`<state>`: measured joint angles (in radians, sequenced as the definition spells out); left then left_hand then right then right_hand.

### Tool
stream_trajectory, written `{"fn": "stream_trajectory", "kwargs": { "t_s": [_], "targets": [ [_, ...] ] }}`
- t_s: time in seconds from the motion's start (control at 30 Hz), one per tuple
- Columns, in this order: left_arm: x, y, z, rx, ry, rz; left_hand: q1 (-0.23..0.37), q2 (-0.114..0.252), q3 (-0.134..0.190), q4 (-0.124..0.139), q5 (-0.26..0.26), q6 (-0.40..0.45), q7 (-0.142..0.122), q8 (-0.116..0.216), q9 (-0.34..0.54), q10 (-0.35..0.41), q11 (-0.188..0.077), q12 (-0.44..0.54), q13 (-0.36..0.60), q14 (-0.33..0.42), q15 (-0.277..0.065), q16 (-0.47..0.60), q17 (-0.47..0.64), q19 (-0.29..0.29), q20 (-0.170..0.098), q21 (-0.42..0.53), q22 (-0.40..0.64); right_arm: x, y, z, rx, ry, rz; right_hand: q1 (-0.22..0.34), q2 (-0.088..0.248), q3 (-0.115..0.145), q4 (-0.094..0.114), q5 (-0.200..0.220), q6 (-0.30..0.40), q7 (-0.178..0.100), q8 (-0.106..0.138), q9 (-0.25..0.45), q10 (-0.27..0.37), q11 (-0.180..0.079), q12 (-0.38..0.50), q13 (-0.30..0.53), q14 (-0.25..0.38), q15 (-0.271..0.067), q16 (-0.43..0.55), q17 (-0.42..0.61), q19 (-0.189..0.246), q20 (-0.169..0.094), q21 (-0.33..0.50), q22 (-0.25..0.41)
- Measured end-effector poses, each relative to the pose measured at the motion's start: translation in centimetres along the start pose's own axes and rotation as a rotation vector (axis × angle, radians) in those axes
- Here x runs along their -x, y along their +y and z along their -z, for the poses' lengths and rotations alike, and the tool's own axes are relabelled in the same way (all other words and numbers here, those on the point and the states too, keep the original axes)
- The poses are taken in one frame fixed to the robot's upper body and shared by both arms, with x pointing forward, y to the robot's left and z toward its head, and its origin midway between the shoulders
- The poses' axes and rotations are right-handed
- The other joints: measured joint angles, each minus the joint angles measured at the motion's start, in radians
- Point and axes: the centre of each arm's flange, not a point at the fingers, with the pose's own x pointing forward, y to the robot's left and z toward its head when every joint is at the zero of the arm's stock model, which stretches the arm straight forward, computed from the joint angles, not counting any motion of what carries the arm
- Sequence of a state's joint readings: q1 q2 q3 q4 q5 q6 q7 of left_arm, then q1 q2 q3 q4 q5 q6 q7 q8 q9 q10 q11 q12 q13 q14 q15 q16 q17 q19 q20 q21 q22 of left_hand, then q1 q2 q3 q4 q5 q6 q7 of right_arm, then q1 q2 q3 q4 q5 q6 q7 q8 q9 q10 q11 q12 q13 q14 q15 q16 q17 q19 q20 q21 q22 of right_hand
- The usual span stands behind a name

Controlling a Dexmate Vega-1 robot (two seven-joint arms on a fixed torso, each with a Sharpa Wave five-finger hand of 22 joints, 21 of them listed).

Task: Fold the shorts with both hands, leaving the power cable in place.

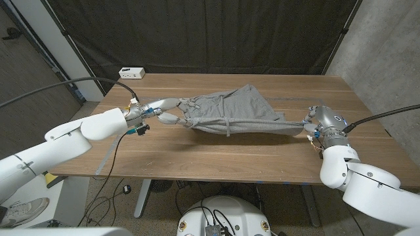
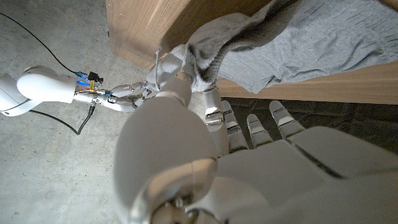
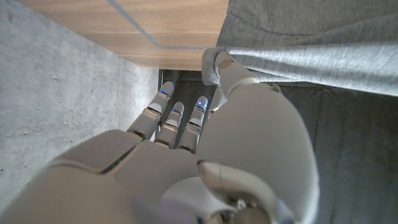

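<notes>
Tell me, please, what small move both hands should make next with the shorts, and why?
Probably carry the held edge forward together and lower it onto the far half. The left hand and right hand each grip an end of the grey shorts, which hang stretched above the table, not yet folded. The white power strip sits at the far edge, out of the path.

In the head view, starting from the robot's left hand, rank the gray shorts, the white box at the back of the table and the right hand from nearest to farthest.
1. Gray shorts: pinched by the left hand, mid-table.
2. White box: at the table's back edge, on the left hand's side.
3. Right hand: across the table, holding the shorts' other end.
</notes>
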<state>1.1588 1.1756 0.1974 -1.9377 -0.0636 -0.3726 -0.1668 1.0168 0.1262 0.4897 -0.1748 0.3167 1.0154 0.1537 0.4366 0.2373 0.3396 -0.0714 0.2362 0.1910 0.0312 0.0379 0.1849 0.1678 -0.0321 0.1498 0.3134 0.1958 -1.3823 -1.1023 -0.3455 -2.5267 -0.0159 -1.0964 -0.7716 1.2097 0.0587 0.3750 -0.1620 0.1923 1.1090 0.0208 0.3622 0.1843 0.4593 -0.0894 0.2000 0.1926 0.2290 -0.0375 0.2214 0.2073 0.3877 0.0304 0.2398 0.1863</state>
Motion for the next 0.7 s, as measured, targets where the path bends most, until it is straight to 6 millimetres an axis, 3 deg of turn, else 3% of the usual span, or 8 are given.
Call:
{"fn": "stream_trajectory", "kwargs": {
  "t_s": [0.7],
  "targets": [
    [2.2,0.9,0.2,0.064,-0.011,-0.087,0.004,-0.004,-0.003,0.0,0.014,0.0,0.0,0.0,0.0,0.009,0.005,-0.004,0.0,0.0,0.0,0.0,0.0,0.011,0.011,0.0,0.0,-4.6,-1.0,-1.8,-0.008,-0.126,0.141,0.0,0.0,0.008,0.008,0.0,-0.005,-0.005,-0.004,0.006,0.005,-0.005,0.0,0.001,0.0,0.0,0.0,0.005,-0.004,0.004,0.0,0.0]
  ]
}}
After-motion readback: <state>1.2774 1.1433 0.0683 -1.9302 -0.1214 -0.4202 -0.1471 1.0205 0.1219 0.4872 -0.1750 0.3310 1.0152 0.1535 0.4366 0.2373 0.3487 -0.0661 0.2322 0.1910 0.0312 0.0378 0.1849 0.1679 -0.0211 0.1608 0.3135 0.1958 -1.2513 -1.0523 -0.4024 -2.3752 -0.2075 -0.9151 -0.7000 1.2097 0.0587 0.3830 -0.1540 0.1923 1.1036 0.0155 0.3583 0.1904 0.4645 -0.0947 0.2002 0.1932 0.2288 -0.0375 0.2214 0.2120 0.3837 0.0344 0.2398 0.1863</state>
